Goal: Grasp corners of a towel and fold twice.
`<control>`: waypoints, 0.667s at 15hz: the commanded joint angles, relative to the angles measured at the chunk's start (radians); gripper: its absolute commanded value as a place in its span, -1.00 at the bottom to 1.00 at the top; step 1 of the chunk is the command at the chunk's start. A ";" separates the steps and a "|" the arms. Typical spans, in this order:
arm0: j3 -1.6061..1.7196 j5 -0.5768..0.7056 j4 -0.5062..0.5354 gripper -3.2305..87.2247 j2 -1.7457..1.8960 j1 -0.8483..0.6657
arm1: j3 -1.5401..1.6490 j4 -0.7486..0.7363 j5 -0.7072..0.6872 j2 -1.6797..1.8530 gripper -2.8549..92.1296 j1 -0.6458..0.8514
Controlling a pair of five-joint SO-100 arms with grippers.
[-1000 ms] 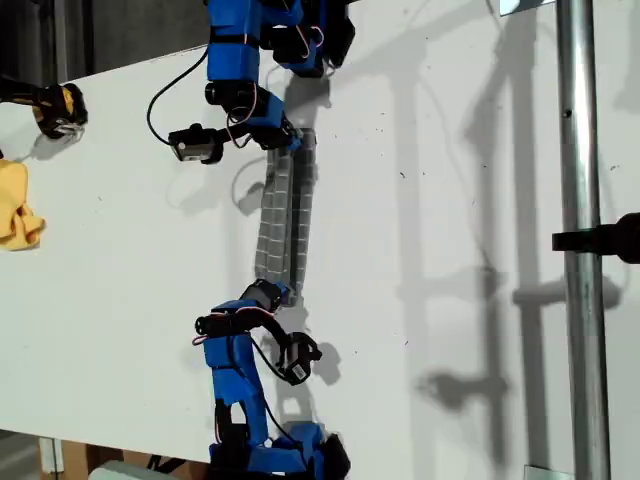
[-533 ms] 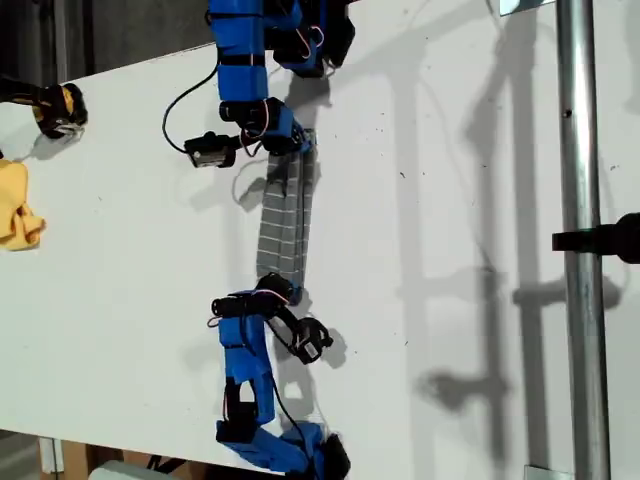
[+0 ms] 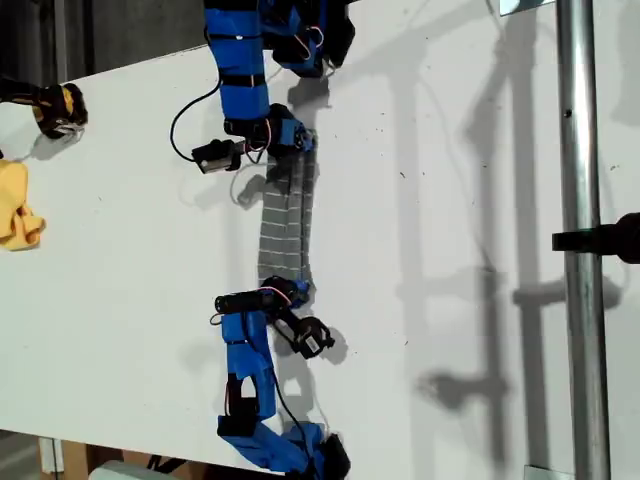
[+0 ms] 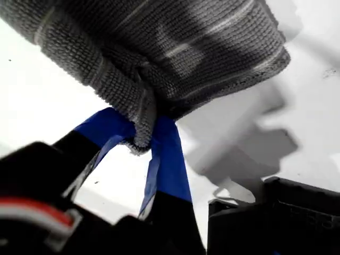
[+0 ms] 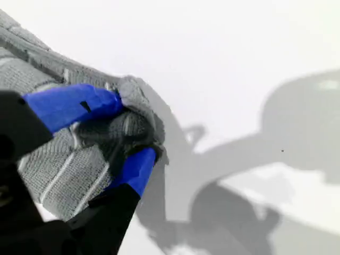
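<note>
Halfway at a guess: towel (image 3: 285,225) doubled into a narrow strip mid-table, jaws of one gripper (image 4: 142,139) clamped on an end, the other's opening at the other end, second fold not yet made.

Yellow cloth (image 3: 18,208) — cropped (exterior view's left)

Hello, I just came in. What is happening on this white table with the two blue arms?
One blue arm still holds, and the other is letting go of, a grey striped towel stretched between them as a narrow band above the white table. Each wrist view shows an end effector at a bunched end of the cloth: my first gripper and my second gripper. A small yellow cloth lies untouched at the exterior view's left edge.
</note>
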 commanded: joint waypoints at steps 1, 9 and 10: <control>-0.008 0.026 0.040 -0.18 0.123 -0.015 | -0.135 0.190 0.011 0.094 -0.63 0.011; 0.403 0.031 0.023 -0.08 0.735 -0.061 | -0.402 0.545 0.014 0.420 -0.48 0.054; 0.495 0.025 -0.009 -0.08 0.834 -0.064 | -0.397 0.543 0.026 0.505 -0.47 0.072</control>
